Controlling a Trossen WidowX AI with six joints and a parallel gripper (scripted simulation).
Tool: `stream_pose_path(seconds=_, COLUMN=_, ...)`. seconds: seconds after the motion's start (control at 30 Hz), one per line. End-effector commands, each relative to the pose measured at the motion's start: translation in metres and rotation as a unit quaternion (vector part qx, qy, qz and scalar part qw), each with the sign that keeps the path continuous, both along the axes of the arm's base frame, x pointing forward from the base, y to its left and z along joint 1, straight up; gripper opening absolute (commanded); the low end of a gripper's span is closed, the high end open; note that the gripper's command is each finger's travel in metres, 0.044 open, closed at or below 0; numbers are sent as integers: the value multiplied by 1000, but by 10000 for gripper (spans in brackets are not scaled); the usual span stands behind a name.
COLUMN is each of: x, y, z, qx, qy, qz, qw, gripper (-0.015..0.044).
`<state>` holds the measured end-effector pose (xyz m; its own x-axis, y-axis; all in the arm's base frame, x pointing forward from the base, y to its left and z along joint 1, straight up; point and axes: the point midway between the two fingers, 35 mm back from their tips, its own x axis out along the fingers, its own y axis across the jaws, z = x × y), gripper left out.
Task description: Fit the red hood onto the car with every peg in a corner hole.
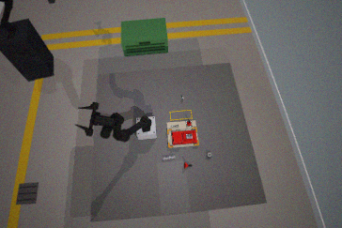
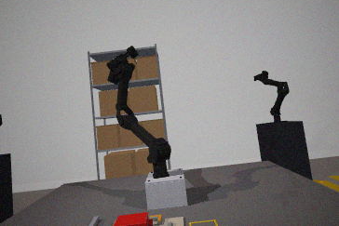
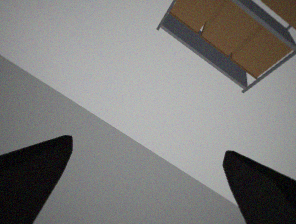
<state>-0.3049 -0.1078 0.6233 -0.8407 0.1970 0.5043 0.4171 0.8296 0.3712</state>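
The hand (image 1: 85,117) is spread and holds nothing, at frame left; the hood (image 1: 183,137) sits on the car at centre.

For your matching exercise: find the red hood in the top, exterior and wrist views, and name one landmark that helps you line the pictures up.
Top: the red hood lies right of centre, just right of the arm's white base block.
Exterior: only its top edge shows at the bottom border, left of centre, in front of the base block.
Wrist: not in it; the camera faces wall and shelving past open jaws.
Shared landmark: the white base block, in top and exterior.
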Motion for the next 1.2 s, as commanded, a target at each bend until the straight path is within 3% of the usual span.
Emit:
stream_pose_path(seconds=0.0, x=1, y=1, z=1, qx=-3, qy=3, qz=0, qw=1000, gripper=440)
stream_pose_path(seconds=0.33, x=71, y=70, z=49, qx=-136, qy=161, qz=27, qw=977, gripper=440)
stream_pose_path(seconds=0.67, x=165, y=134, z=79, qx=-234, qy=338, qz=67, qw=909, gripper=440)
stream_pose_path(seconds=0.97, x=259, y=176, z=83, qx=-280, qy=488, qz=115, qw=818, gripper=440)
stream_pose_path(seconds=1.17, x=286, y=180, z=80, qx=-264, qy=514, qz=128, qw=806, gripper=440)
